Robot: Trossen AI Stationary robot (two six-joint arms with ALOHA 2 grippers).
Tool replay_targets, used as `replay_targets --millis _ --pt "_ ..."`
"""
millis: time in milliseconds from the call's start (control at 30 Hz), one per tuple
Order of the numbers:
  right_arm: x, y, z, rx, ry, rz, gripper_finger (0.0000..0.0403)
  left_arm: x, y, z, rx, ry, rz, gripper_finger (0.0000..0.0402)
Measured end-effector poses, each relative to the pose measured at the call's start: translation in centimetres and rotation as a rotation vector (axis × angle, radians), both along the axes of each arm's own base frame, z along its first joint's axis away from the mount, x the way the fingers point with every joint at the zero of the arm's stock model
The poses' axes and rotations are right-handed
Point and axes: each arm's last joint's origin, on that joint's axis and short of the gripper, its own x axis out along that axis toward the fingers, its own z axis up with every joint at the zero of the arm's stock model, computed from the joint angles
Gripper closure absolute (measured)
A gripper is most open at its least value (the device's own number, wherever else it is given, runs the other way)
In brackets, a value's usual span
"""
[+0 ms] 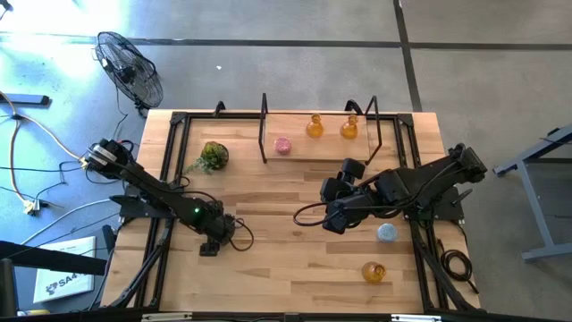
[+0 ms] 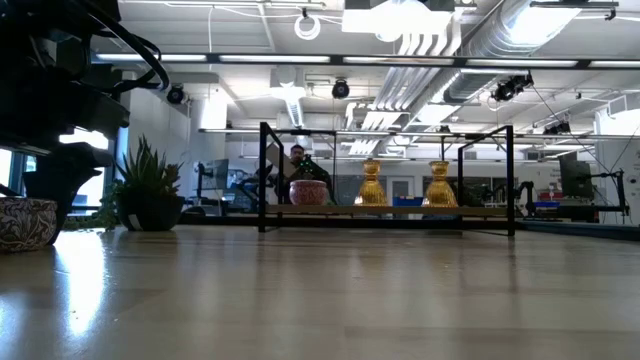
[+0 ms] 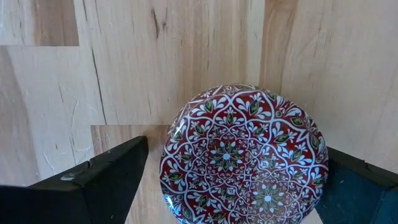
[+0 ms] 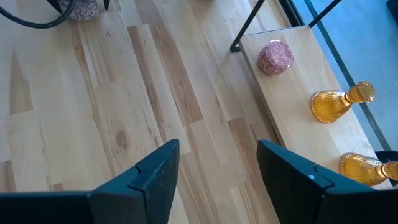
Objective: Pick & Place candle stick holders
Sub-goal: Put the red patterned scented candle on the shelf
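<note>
A squat round candle stick holder with a red, white and green pattern (image 3: pixel 245 155) stands on its base near the table's front left (image 2: pixel 25 222). My left gripper (image 3: pixel 237 149) points down over it, open, one finger on either side (image 1: pixel 212 241). My right gripper (image 4: pixel 217 146) hangs open and bare above the table's middle (image 1: pixel 335 221). On the wooden shelf (image 1: pixel 299 150) at the far edge stand a pink holder (image 1: pixel 282 145) and two amber holders (image 1: pixel 315 126) (image 1: pixel 349 128). A light blue holder (image 1: pixel 386 233) and an amber one (image 1: pixel 374 272) stand near the table's front right.
A green plant in a dark pot stands at the far left of the table. The shelf sits inside a black wire frame (image 1: pixel 263 125) that rises above it. A fan (image 1: pixel 130 70) stands on the floor beyond the far left corner. Bare wood lies between the arms.
</note>
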Motion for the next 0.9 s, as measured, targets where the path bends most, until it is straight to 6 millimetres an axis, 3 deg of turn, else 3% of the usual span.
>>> replay_targets --millis 333,600,800,900 --pt "0.0 0.0 0.0 -0.003 -0.002 -0.002 0.0192 0.0 0.0 0.0 0.006 -0.007 0.013 0.0022" --pt "0.0 0.0 0.0 -0.005 -0.003 -0.003 0.0192 0.1 0.1 -0.1 0.015 -0.013 0.011 0.0116" --pt "0.0 0.0 0.0 -0.005 -0.003 -0.003 0.0192 0.3 0.0 0.2 0.022 -0.023 0.021 0.0116" --pt "-0.1 0.2 0.0 -0.005 -0.006 0.005 0.0192 1.5 -0.7 1.2 -0.012 -0.096 0.0 0.0116"
